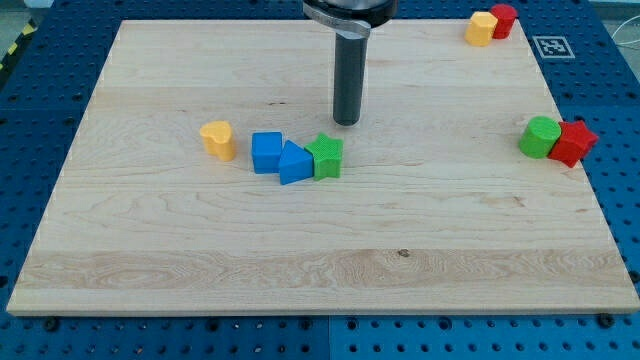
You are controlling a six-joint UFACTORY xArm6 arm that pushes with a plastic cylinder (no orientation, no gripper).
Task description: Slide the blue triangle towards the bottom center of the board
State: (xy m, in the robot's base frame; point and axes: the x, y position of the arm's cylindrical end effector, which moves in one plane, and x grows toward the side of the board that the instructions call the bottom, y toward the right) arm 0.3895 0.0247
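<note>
The blue triangle (295, 163) lies left of the board's middle, wedged between a blue cube (266, 152) on its left and a green star (325, 156) on its right, touching both. My tip (347, 122) stands on the board just above and to the right of the green star, a short gap from it, and up and to the right of the blue triangle.
A yellow heart (218, 139) lies left of the blue cube. A green cylinder (540, 137) and a red star (573, 142) sit at the right edge. A yellow block (481, 28) and a red block (503, 20) sit at the top right corner of the wooden board (320, 270).
</note>
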